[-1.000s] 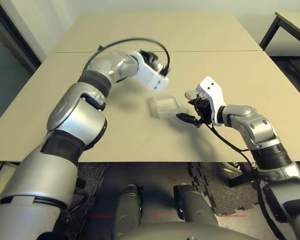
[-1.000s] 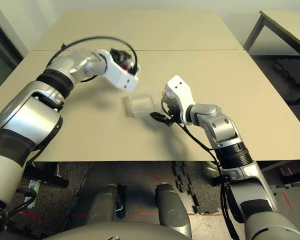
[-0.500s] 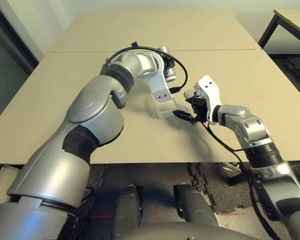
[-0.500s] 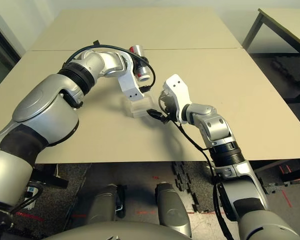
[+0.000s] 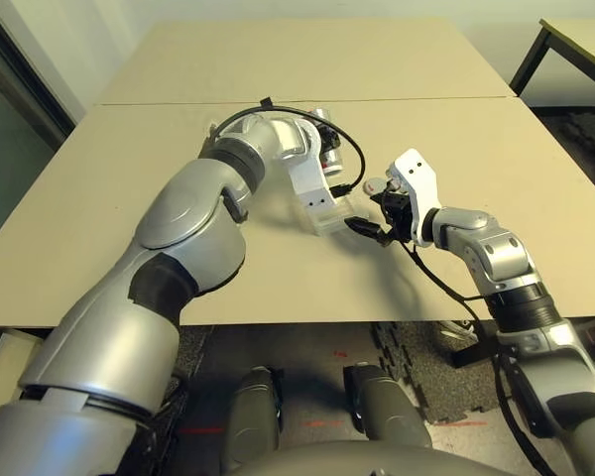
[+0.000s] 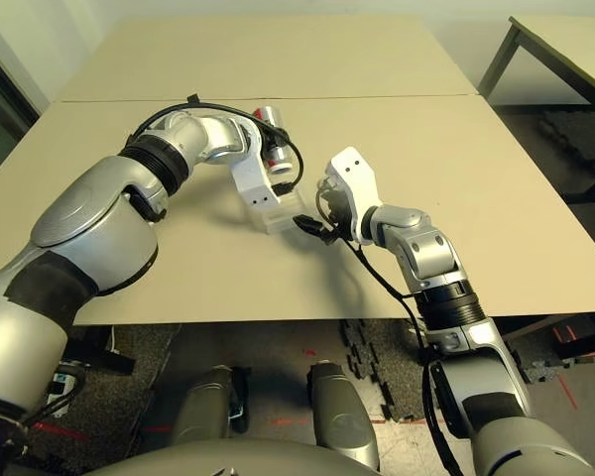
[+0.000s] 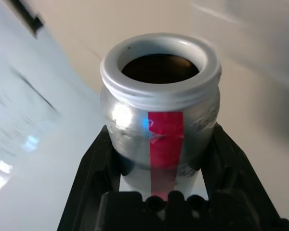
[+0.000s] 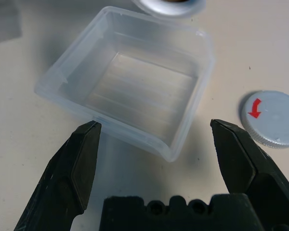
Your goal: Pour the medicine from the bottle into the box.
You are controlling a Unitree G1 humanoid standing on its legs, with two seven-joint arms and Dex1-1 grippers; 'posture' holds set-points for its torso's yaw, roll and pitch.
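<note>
On the beige table [image 5: 129, 178], the left gripper [image 7: 159, 159] clamps the red-striped bottle [image 7: 160, 103]; the right gripper [image 8: 159, 144] gapes before the box [image 8: 135, 82].

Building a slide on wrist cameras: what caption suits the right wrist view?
Open right pincer faces the empty clear box, the grey cap lying beside it on the table.
</note>
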